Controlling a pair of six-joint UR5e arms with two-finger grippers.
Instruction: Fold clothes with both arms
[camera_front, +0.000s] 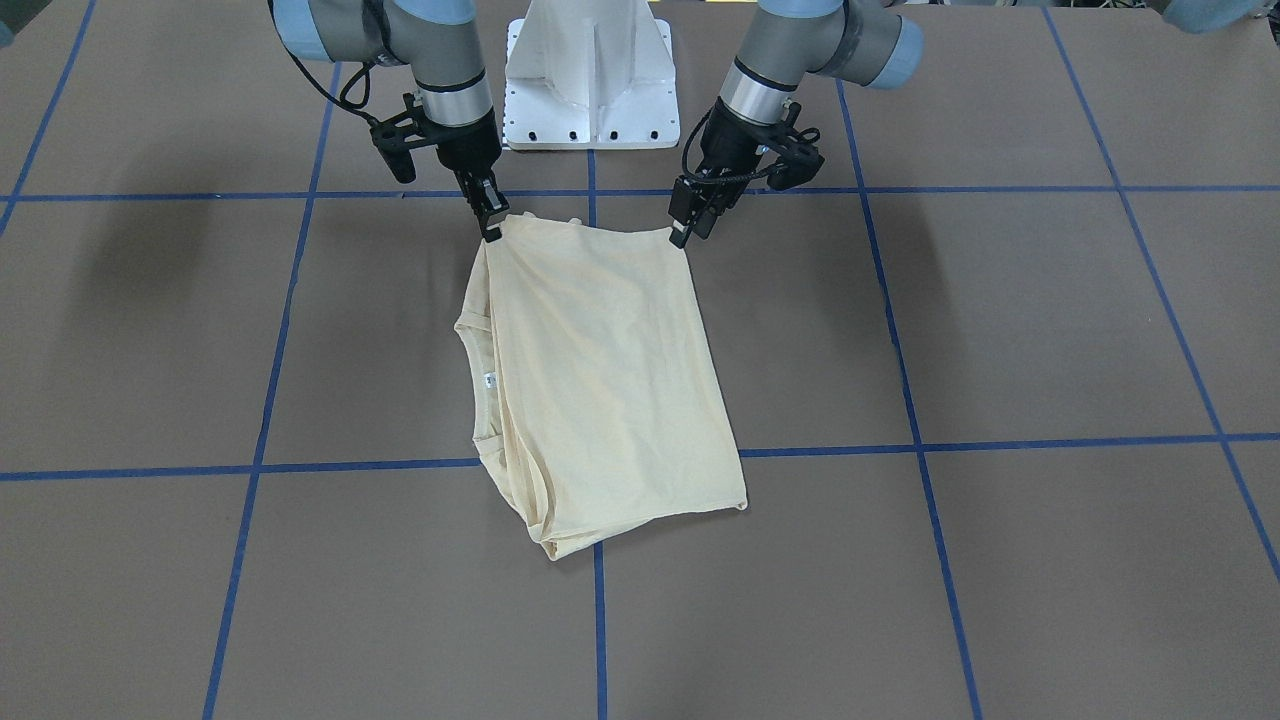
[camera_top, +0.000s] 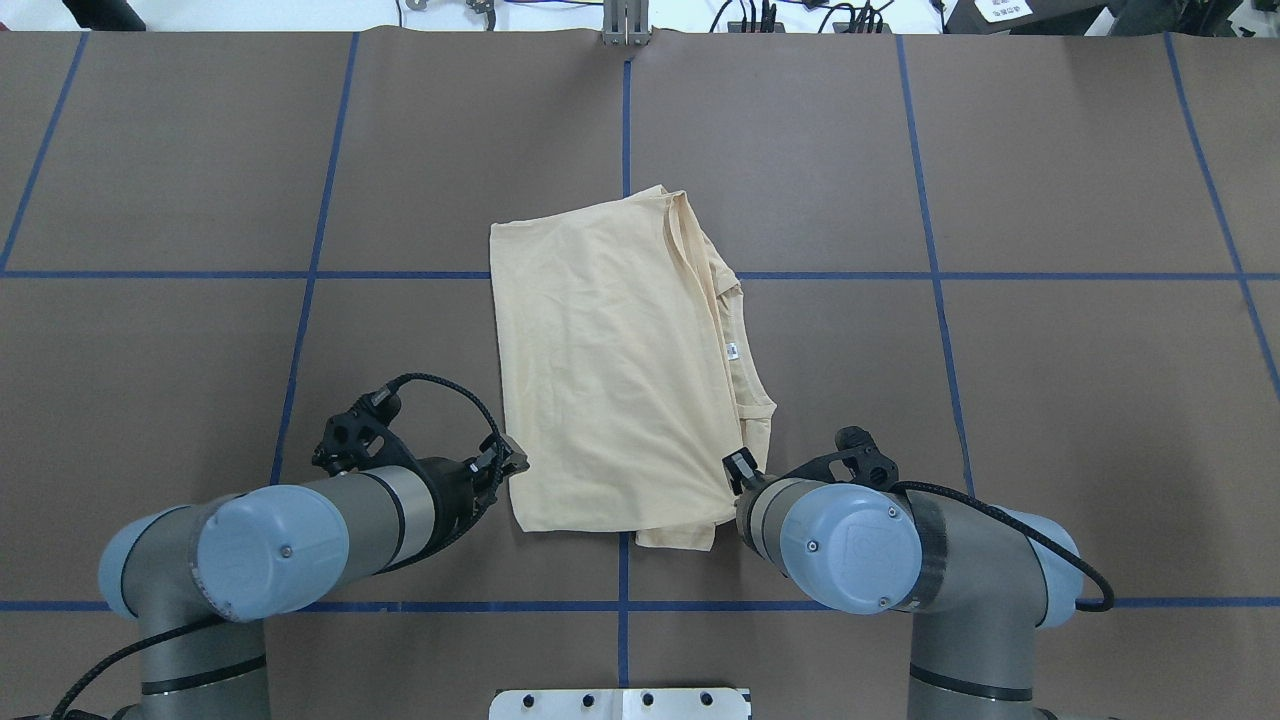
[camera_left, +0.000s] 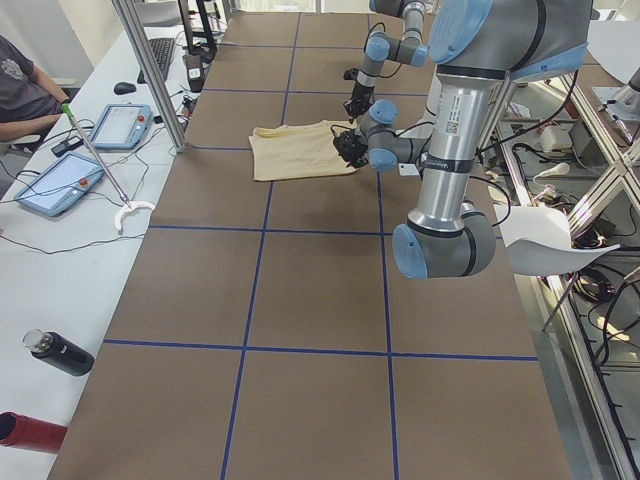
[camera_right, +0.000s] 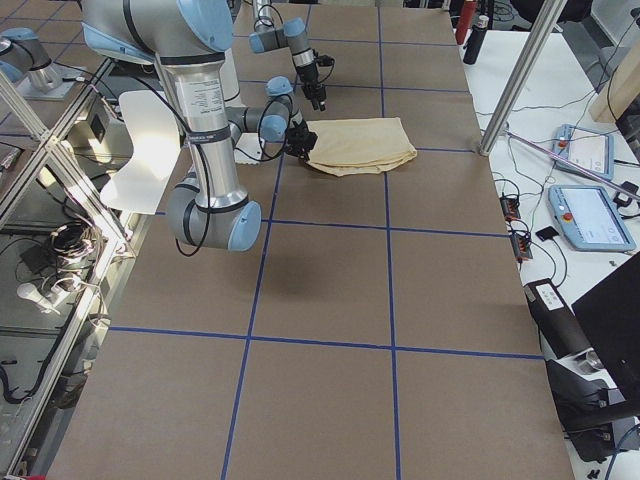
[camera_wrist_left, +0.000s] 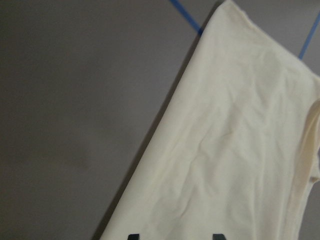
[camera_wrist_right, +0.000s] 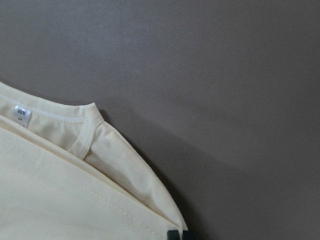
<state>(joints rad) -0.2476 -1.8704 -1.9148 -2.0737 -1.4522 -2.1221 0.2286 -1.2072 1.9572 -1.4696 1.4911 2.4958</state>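
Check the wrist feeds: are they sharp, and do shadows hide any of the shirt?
Left wrist view: soft, the shirt washed out, weave lost. Right wrist view: sharper, stitching and tag clear, dark shadow beside the shirt's edge. Front-facing view: even light, arm shadows fall on the table, off the shirt.

Shirt: thin matt cream cloth, softly creased; collar ribbed, stitched; tag smooth white fabric. Counter: matt brown paper-like sheet; tape lines blue, smooth. Left arm, right arm: silver metal tubes, matt grey joints, smooth pale-blue caps; cable black, braided. Pedestal: white painted metal, faint sheen.
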